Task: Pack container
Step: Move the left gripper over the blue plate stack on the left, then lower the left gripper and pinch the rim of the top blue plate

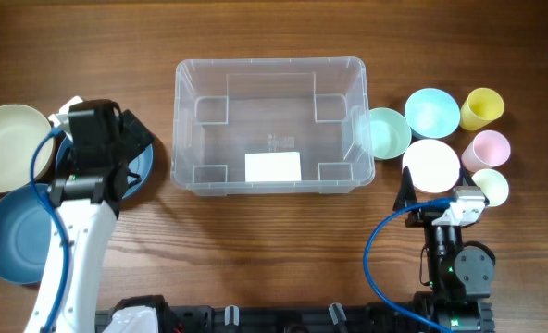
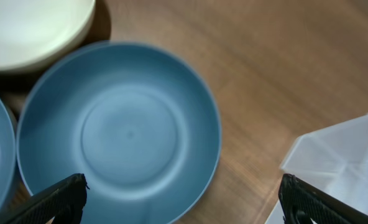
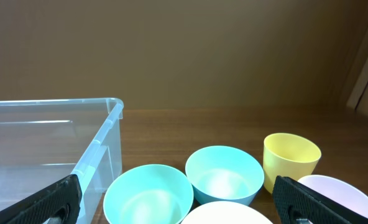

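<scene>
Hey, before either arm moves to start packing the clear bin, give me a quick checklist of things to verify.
1. Container open and empty: ok.
2. Left tool open, holding nothing: ok.
3. Left tool above the blue plate: ok.
4. Right tool open, holding nothing: ok.
5. Gap between blue plate and cream plate: cannot tell, their edges overlap in view.

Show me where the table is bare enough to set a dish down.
Widest bare patch: the table in front of the container, between the left arm and right arm. Another strip runs behind it, along the far edge. The container itself holds nothing. Crowded: bowls and cups right of it, plates left of it.
</scene>
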Robot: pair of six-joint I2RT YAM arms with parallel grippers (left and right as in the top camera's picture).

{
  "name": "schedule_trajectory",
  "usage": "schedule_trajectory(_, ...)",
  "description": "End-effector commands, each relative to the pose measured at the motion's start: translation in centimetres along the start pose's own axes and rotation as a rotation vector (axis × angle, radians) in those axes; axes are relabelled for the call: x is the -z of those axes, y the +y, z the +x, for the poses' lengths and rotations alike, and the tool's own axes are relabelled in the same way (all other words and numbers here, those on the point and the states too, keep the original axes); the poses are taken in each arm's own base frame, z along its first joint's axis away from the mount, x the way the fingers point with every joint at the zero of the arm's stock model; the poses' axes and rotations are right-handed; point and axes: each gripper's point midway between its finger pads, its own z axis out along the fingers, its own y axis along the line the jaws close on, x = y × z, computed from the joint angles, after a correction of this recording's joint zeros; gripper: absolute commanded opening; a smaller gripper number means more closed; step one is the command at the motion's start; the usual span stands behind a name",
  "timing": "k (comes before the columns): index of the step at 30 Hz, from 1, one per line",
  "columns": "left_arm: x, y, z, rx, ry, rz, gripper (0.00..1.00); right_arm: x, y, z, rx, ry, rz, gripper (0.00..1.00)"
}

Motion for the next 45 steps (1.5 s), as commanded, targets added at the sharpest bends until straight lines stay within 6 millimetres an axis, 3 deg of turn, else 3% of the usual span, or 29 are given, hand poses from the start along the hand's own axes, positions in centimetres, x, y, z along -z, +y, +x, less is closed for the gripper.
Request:
schedule_trajectory(1, -1.3, 0.4, 0.3, 0.067, 0.022, -0.048, 1.0, 0.0, 0.1, 0.0, 0.01, -0.005, -0.01, 1.0)
schedule_trajectory(8, -2.8, -0.3, 0.2, 0.256, 0.02, -0.037, 0.96, 0.0, 0.1, 0.0, 0.01, -0.005, -0.01, 1.0)
schedule_trajectory(11, -4.1, -0.8, 0.1, 0.259, 0.014, -0.032, 0.93, 0.0, 0.1, 0.0, 0.01, -0.005, -0.01, 1.0)
schedule_trajectory(19, -8.5, -1.2, 1.7, 0.229, 0.056, -0.066, 0.96, 0.0, 0.1, 0.0, 0.01, -0.005, -0.01, 1.0)
schedule_trajectory(25, -10.3, -2.3, 1.4, 0.165, 0.032, -0.029, 0.96, 0.0, 0.1, 0.0, 0.01, -0.005, -0.01, 1.0)
schedule_trajectory(31, -11.4, -3.5, 2.0, 0.17, 0.06, 0.025, 0.89, 0.0, 0.1, 0.0, 0.01, -0.005, -0.01, 1.0)
schedule_trajectory(37, -12.4, -3.5, 2.5, 0.169, 0.067, 0.02, 0.68, 0.0, 0.1, 0.0, 0.01, -0.005, -0.01, 1.0)
schedule_trajectory(45, -12.5, -3.5, 2.5, 0.168, 0.066, 0.019, 0.59, 0.0, 0.1, 0.0, 0.01, -0.005, -0.01, 1.0)
